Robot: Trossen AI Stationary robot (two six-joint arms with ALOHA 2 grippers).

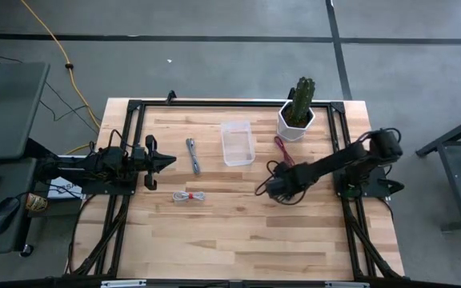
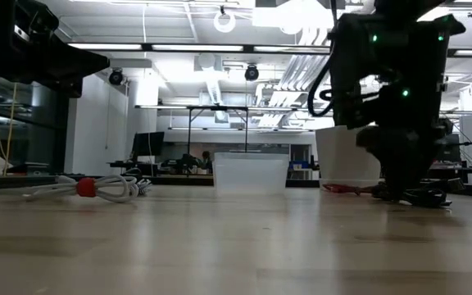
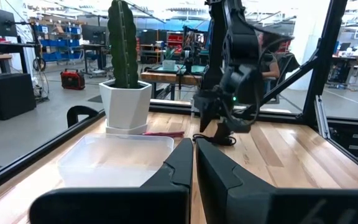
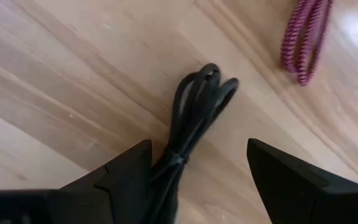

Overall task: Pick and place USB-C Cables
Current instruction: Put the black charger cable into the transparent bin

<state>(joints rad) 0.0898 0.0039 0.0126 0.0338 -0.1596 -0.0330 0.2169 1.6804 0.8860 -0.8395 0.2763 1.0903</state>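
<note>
Right gripper [image 4: 194,171] hangs jaws spread astride the black cable [image 4: 194,118] just right of the counter's [image 1: 238,232] centre; judged best to drop squarely over its tied middle before pinching; left gripper [image 1: 166,162] waits, jaws pressed together.

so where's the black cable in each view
High: black cable on the table right of centre, under the right pincer.
Low: at right, on the table below the right arm.
Left wrist: far off, beneath the other arm.
Right wrist: centre, between the open fingers.
Shared landmark: the red cable beside it, near the white pot.
</note>
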